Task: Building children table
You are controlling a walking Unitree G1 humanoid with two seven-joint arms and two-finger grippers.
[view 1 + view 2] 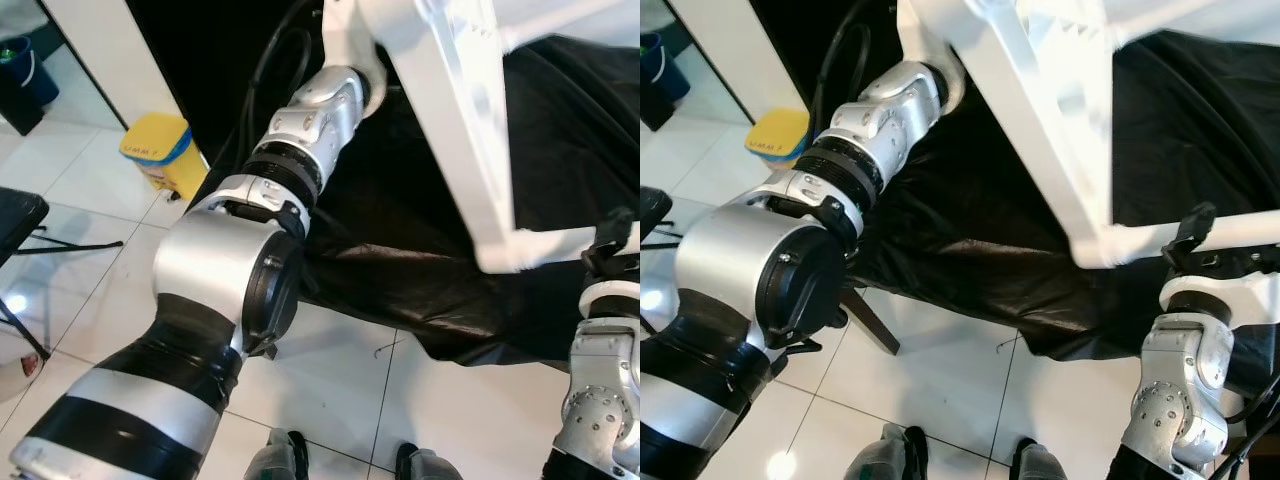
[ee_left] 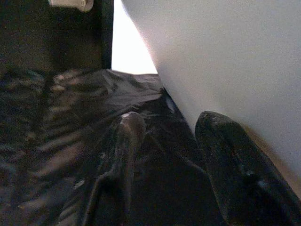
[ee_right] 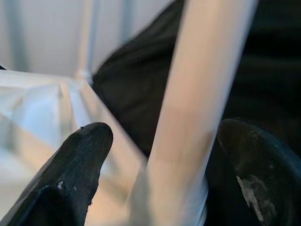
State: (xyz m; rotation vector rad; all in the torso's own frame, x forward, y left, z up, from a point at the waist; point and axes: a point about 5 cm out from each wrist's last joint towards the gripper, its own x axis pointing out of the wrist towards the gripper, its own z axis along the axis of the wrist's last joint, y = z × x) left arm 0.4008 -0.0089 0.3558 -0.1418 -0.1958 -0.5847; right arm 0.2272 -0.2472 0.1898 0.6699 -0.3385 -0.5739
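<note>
The white children's table frame lies tipped over a black cloth, one broad leg slanting down to a corner joint. My left arm reaches up to the frame's top end. In the left wrist view my left gripper is open over the cloth, one of its fingers resting against a white panel. My right arm rises at the lower right. Its gripper is open and straddles a white bar without pressing on it.
A yellow container stands on the white tile floor at the left, with a blue bucket farther back. A black stand is at the left edge. A wooden leg juts out under the cloth. My feet are below.
</note>
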